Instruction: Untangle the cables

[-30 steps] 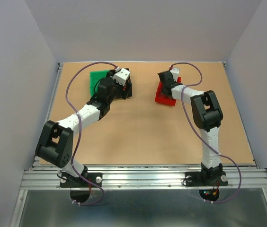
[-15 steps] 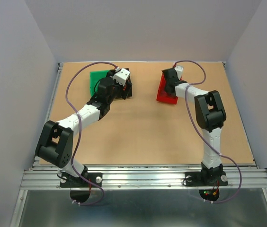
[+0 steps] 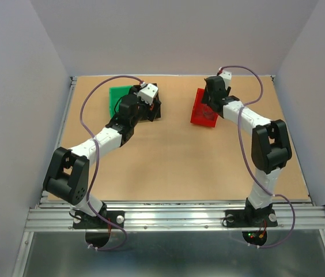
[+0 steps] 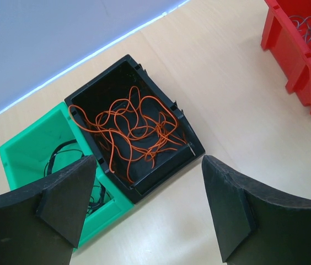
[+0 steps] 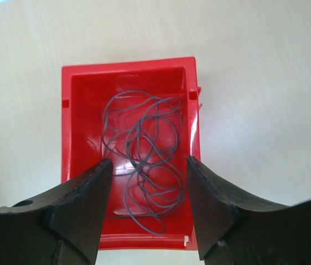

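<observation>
Sorting looks done.
Orange cable (image 4: 139, 132) in black bin (image 4: 107, 88), black cable (image 4: 62, 145) in green bin (image 4: 28, 149), grey cable (image 5: 144, 160) in red bin (image 5: 75, 110) at 1 o'clock. Left end effector (image 4: 147, 165), right end effector (image 5: 150, 163): wide open, empty.

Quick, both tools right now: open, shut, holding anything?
Left tool: open, empty, above the black bin of orange cables.
Right tool: open, empty, above the red bin of grey cables.

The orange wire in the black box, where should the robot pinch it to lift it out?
Probably a loop near the middle of the orange wire, coming straight down from above. The black box has walls all round and only its top is open, and the loops crowd thickest in the middle.
</observation>
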You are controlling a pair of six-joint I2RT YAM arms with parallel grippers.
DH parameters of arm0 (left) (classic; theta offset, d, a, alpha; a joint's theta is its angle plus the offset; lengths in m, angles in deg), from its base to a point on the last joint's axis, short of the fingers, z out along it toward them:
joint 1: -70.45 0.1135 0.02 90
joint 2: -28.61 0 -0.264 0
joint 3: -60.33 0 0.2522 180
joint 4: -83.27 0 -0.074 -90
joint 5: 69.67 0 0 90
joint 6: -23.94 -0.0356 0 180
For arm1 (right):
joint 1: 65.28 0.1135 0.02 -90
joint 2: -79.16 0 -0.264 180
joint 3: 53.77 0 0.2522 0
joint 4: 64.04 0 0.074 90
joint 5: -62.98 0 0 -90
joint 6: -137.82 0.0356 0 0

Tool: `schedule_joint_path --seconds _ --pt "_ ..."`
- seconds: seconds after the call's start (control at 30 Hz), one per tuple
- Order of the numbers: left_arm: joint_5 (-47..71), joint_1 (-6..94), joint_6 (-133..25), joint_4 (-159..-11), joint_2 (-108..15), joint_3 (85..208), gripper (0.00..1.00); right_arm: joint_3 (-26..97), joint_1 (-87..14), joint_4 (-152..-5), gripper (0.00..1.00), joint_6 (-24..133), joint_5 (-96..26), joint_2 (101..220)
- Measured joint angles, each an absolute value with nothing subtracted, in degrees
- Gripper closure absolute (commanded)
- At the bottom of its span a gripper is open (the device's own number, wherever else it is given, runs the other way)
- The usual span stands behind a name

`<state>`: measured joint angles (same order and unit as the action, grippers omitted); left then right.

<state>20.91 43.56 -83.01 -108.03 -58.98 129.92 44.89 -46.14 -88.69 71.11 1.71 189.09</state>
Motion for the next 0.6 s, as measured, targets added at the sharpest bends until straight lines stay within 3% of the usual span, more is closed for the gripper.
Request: schedule_joint_path --seconds 0.13,0.27,0.6 --pt "21.83 43.56 -82.97 -108.01 -59.09 129.92 0.09 41.35 -46.1 -87.64 0.18 70.54 1.56 187.63" --pt "23.12 43.56 -82.95 -107.64 -60.73 130.49 0.12 36.48 -46.03 -86.42 0.18 70.26 1.23 184.11" --pt "27.64 43.99 -82.92 -103.42 -71.75 137.2 0.09 27.89 -45.71 -81.83 0.18 69.64 0.53 170.12"
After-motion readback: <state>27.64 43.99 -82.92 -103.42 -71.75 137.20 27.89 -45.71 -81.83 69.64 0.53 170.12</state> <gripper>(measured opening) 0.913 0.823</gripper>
